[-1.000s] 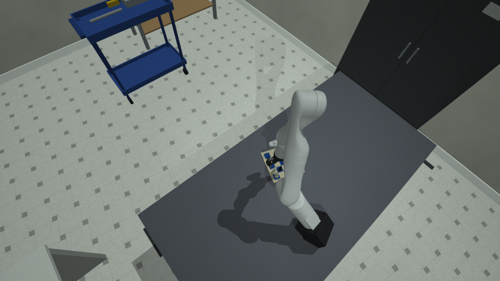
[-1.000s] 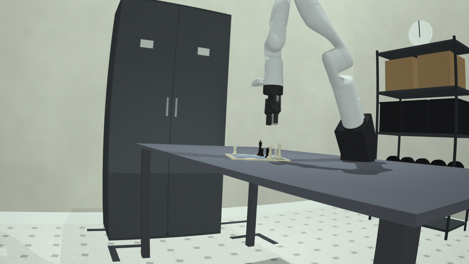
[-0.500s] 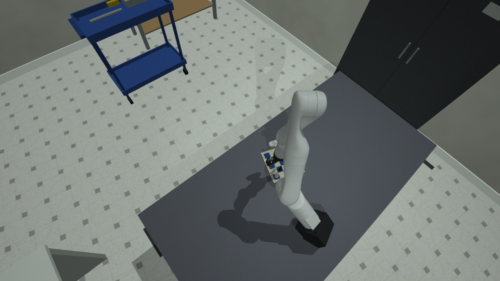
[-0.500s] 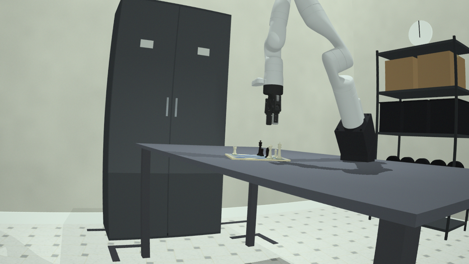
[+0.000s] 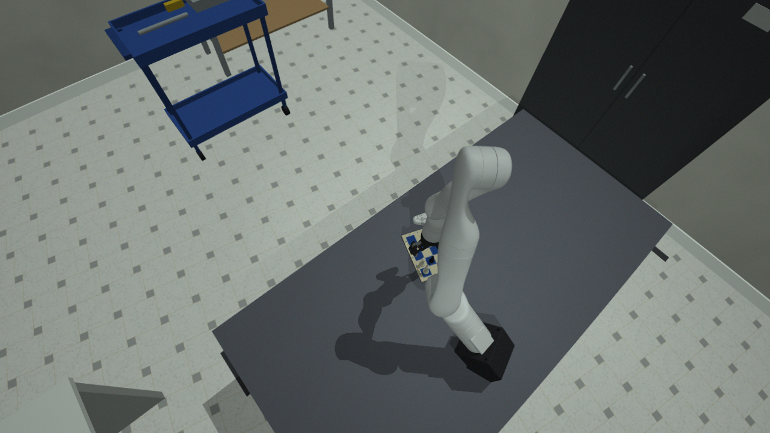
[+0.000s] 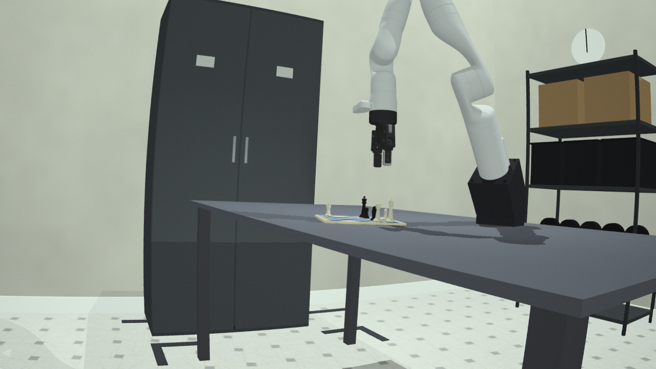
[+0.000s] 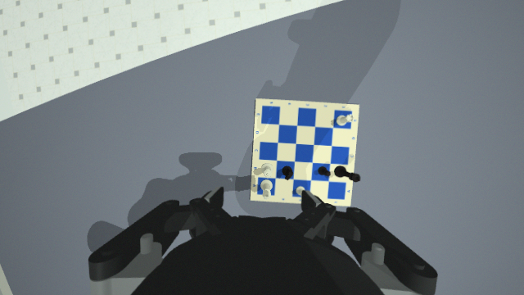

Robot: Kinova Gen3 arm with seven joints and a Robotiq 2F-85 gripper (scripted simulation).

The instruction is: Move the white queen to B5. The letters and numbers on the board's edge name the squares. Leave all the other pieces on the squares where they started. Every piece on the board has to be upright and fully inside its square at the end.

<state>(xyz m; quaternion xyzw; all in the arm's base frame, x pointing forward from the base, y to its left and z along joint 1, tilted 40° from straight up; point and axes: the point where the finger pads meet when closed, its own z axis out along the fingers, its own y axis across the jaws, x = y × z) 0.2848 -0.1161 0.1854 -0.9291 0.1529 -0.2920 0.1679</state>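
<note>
Altogether seven pieces stand on the chessboard (image 7: 304, 139): four white, three black. Which white one is the queen is too small to tell. The gripper (image 6: 381, 160) hangs above, fingers spread wide, holding nothing.

Grey table (image 6: 458, 257). Tall black two-door cabinet (image 6: 238, 183) against pale wall. Tiled floor (image 5: 134, 215) with small grey diamonds. Blue cart (image 5: 156, 86). Black shelf rack (image 6: 635, 137) with brown boxes (image 6: 591, 98). Round wall clock (image 6: 587, 45).

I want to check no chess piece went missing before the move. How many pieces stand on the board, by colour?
White chess pieces: 4
Black chess pieces: 3
Total on the blue-and-cream chessboard: 7
</note>
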